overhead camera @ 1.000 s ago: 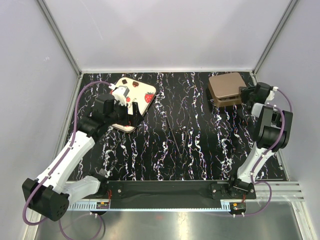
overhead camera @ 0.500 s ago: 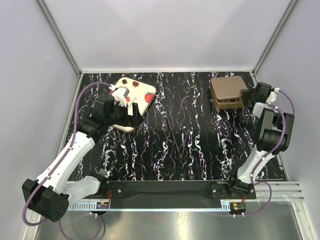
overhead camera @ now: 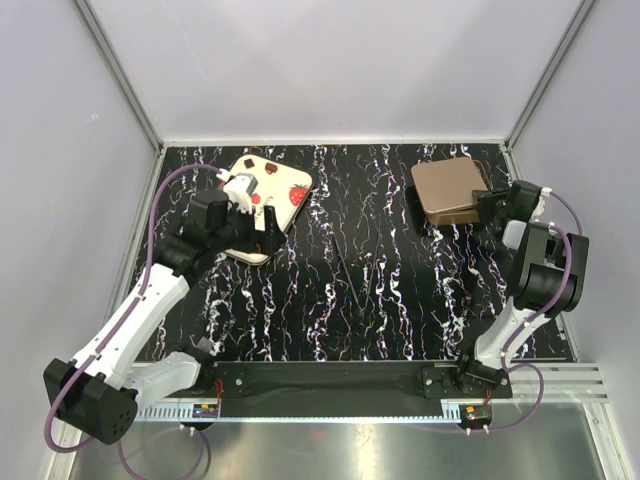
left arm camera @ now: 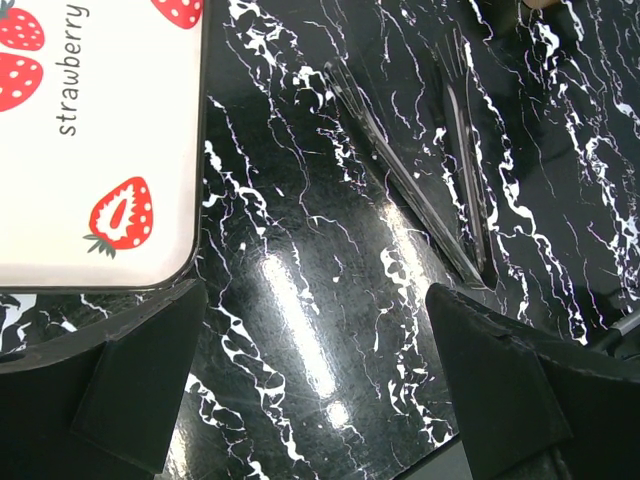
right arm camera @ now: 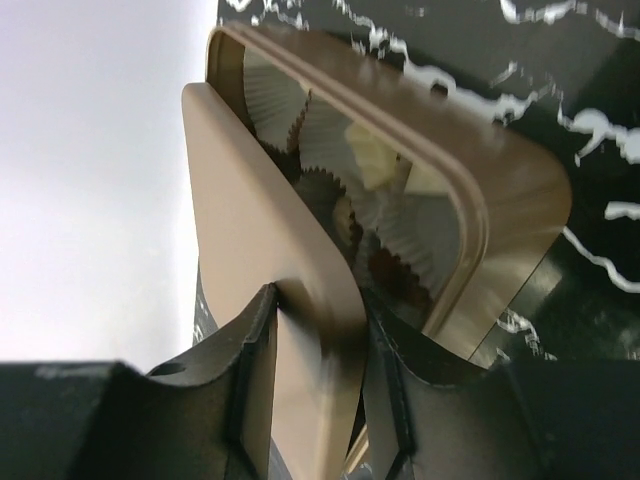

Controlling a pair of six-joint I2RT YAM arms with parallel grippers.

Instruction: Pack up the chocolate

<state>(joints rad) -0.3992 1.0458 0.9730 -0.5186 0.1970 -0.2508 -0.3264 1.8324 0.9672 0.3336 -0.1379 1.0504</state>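
The chocolate [right arm camera: 345,165] shows in the right wrist view as pieces in pleated paper cups, some pale and some dark, inside a square brown tray [right arm camera: 487,225]. A flat brown cover [right arm camera: 255,240] is tilted up off that tray, and my right gripper [right arm camera: 320,330] is shut on its edge. From above, the brown cover [overhead camera: 448,188] sits at the back right with the right gripper [overhead camera: 488,200] at its right side. My left gripper [left arm camera: 315,390] hangs open over bare table, beside the strawberry lid [left arm camera: 90,140], with nothing between its fingers.
The cream strawberry lid [overhead camera: 272,188] lies at the back left, partly under the left gripper [overhead camera: 262,228]. A pair of thin clear plastic tongs [left arm camera: 440,190] lies on the black marbled table [overhead camera: 400,290] near the middle. Grey walls close in both sides and the back.
The right gripper has swung slightly toward the near side, turning the brown cover and tipping it up off the tray. The left arm has not moved.
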